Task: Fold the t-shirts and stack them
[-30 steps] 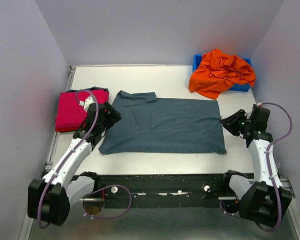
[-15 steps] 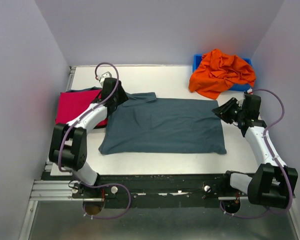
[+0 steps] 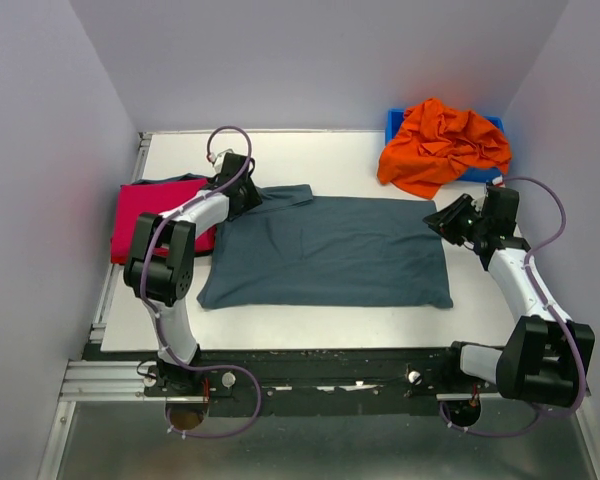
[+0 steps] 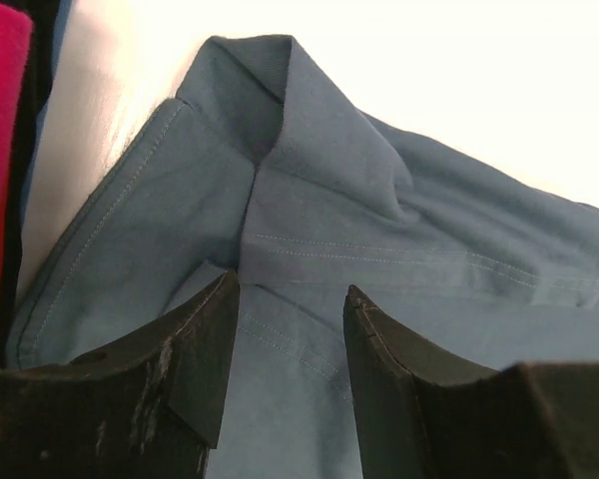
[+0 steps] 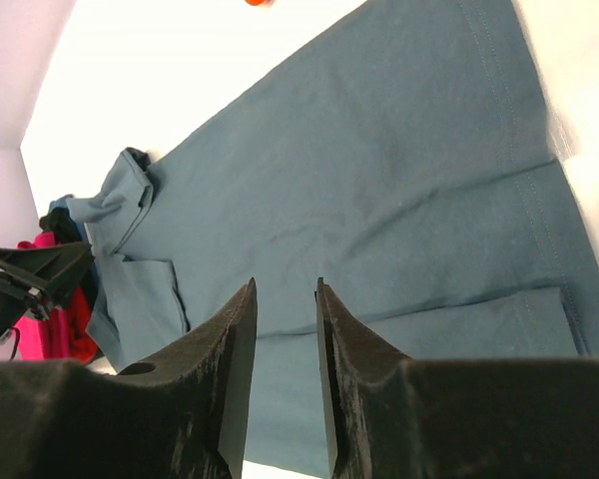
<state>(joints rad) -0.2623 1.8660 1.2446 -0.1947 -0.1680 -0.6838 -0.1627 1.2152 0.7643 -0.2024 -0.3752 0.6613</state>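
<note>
1. A blue bin [image 3: 392, 122] is being largely covered at the far right corner of the surface [image 3: 310, 150] by the crumpled orange t-shirt [image 3: 442, 143], which is spilling over its front edge
2. The magenta-red t-shirt [image 3: 145, 215] is being kept folded at the left edge of the surface, and its right side is being crossed by the left arm
3. The grey-blue t-shirt [image 3: 330, 250] is being left spread flat in the middle of the surface, between the two arms, with a sleeve [image 3: 280, 193] turned in at its far left corner
4. The left end effector [image 4: 290, 289] is being held just over that sleeve, with its fingers set moderately apart and only the cloth below showing through the gap
5. The right end effector [image 5: 285, 284] is being held well above the shirt's far right corner, with its fingers set narrowly apart and no cloth between them
</note>
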